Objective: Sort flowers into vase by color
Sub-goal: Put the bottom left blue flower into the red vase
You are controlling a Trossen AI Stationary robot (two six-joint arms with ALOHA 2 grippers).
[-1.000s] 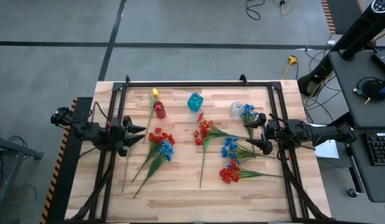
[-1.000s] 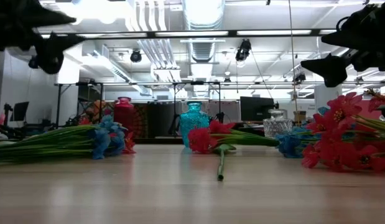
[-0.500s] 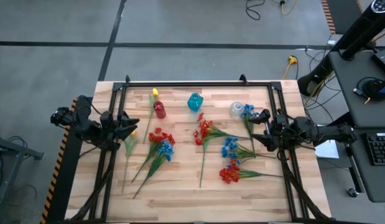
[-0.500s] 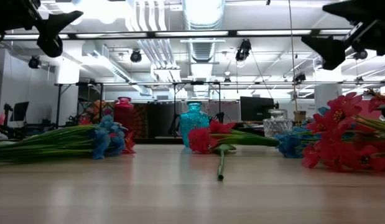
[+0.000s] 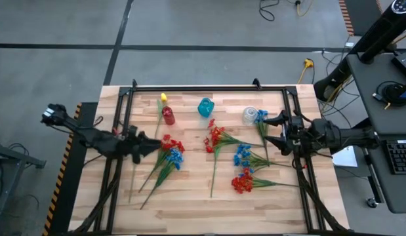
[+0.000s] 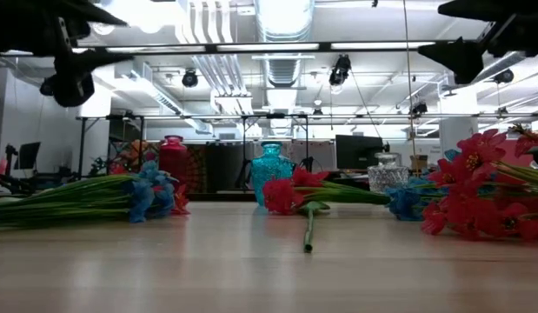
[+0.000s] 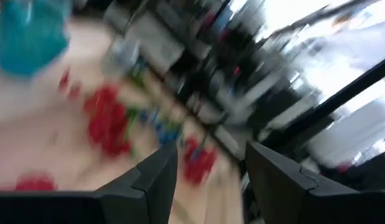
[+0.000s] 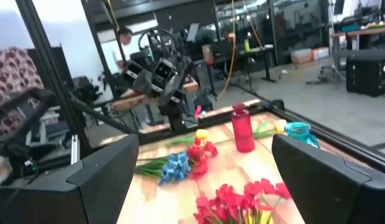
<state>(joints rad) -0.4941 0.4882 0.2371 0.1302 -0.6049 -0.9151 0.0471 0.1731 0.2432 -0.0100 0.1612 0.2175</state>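
- From overhead I see my left gripper [image 5: 149, 142] over the table's left part, just beside the red blooms of the left bunch; its fingers [image 7: 156, 180] stand apart with nothing between them.
- My right gripper [image 5: 276, 130] sits over the right part of the wooden table [image 5: 189, 206], near the clear vase [image 5: 249, 115]. Its two fingers [image 8: 105, 174] are spread wide and hold nothing.
- Three vases stand in a row along the far side: a red vase [image 5: 168, 115] with a yellow flower [image 5: 163, 98] lying beside it, a teal vase [image 5: 205, 107] in the middle, and the clear vase with a blue flower [image 5: 261, 118] at it.
- The left bunch of red and blue flowers [image 5: 170, 152] lies on the table, stems pointing toward the near left corner.
- A red spray [image 5: 216, 138] lies near the centre, below the teal vase.
- A blue spray [image 5: 243, 156] and another red spray [image 5: 243, 181] lie right of centre, one nearer the front than the other.
- In the low view both arms hang above the table, clear of the flowers.
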